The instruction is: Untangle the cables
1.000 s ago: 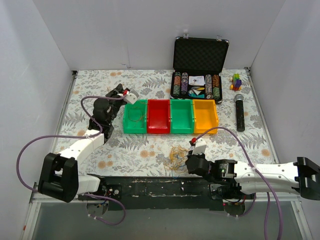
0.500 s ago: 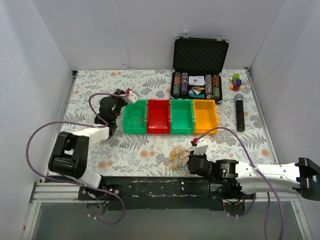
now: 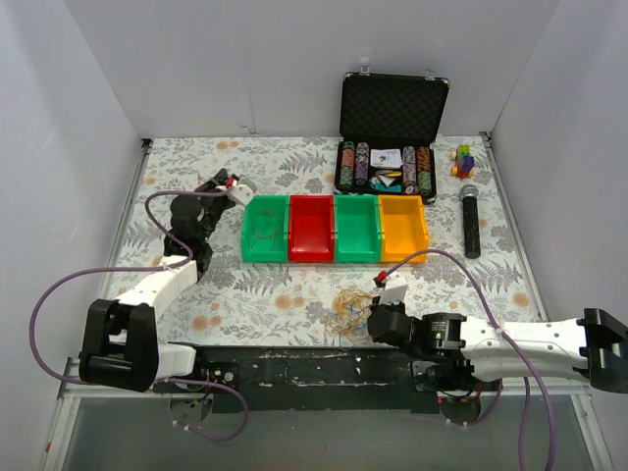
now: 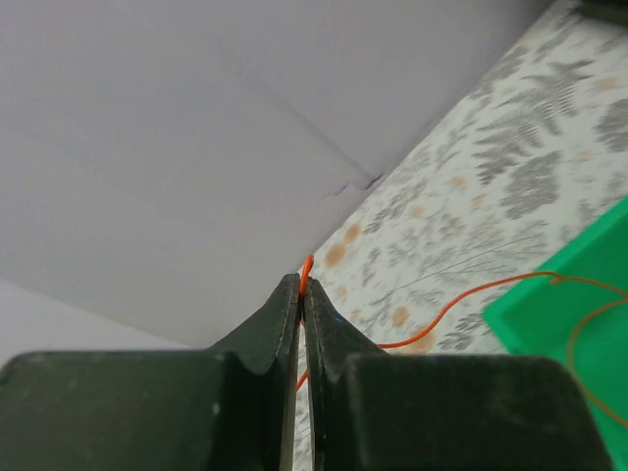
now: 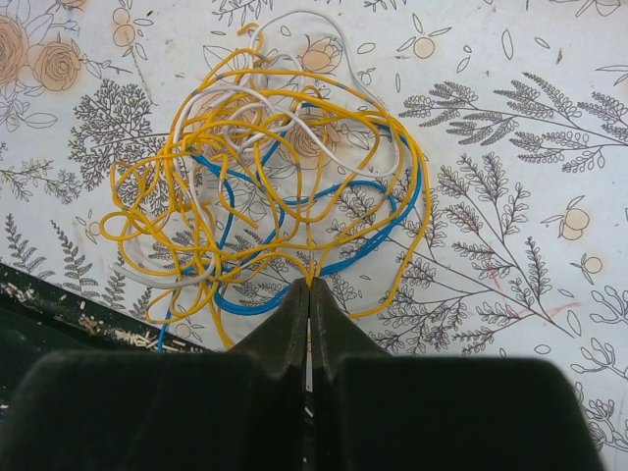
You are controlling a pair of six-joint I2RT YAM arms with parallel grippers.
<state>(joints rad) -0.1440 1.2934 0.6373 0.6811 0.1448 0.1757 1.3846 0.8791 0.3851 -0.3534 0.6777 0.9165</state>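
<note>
The cables (image 5: 265, 186) are a small tangle of thin yellow, white and blue strands on the floral table near the front edge, seen also from above (image 3: 349, 305). My right gripper (image 5: 310, 285) is shut on a yellow strand at the tangle's near side; in the top view it (image 3: 371, 319) sits right of the tangle. My left gripper (image 4: 301, 285) is shut on a thin orange cable (image 4: 461, 299) that trails into the green bin (image 4: 579, 294). In the top view it (image 3: 208, 188) is left of that bin (image 3: 265, 230).
A row of green, red (image 3: 311, 228), green (image 3: 356, 228) and orange (image 3: 403, 228) bins stands mid-table. An open black case (image 3: 388, 147) with chips stands behind them. A microphone (image 3: 470, 220) and a small toy (image 3: 463, 160) lie at the right. White walls enclose the table.
My left gripper has moved slightly left, away from the green bin. The right gripper and the tangle have stayed in place.
</note>
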